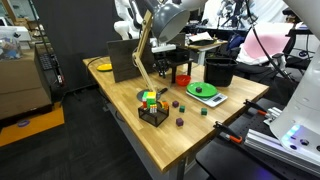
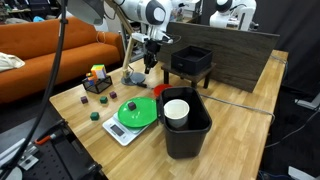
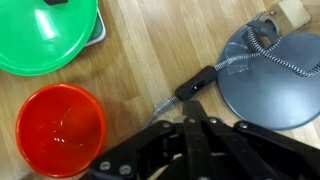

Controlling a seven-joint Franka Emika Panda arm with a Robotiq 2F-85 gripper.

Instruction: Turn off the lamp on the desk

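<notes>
Grey disc foot of the lamp is seen flat on the light-wood desk, at the right of the wrist view. A braided cable is run from it to a black inline switch. The gripper is held right over that switch, fingers drawn together with nothing between them. The switch is not touched.

A red cup and a green plate are set on the other side of the cable.

In an exterior view the lamp is stood near one long edge of the tabletop, about midway along it, with its wooden arms angled upward. In an exterior view the gripper is pointed down at a slant beside a black crate. A black bin holding a white cup is placed toward the near edge, next to the plate on its white scale.
</notes>
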